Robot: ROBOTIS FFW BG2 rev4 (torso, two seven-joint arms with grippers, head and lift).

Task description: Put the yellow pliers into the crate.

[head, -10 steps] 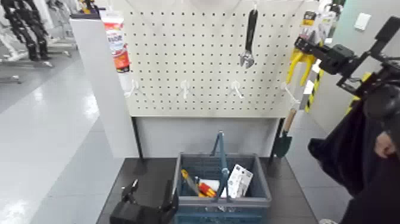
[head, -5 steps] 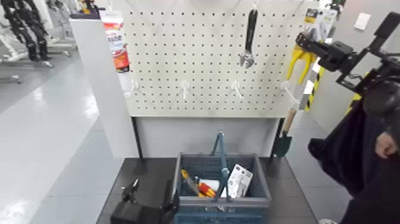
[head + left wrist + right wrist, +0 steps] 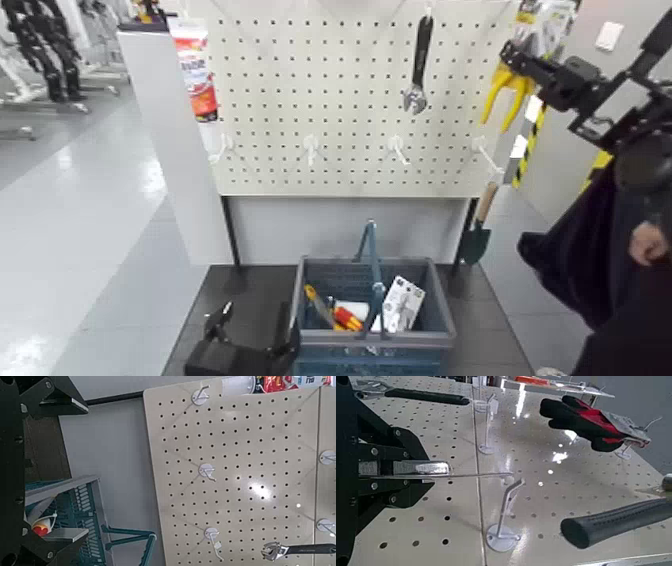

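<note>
– Where do we see the yellow pliers (image 3: 511,93)?
– Upper right, just below our right gripper (image 3: 512,56), which is closed on their card (image 3: 548,32). Our left gripper (image 3: 252,328) is open, lower left.

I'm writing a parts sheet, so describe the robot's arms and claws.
The right arm is black with a bulky, rounded joint. The right claw, by the pegboard, has black plates, silvery screws and metallic grey fingers. The left claw, near the crate, is black and angular.

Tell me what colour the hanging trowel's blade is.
Dark green; the trowel's blade shows best in the head view.
</note>
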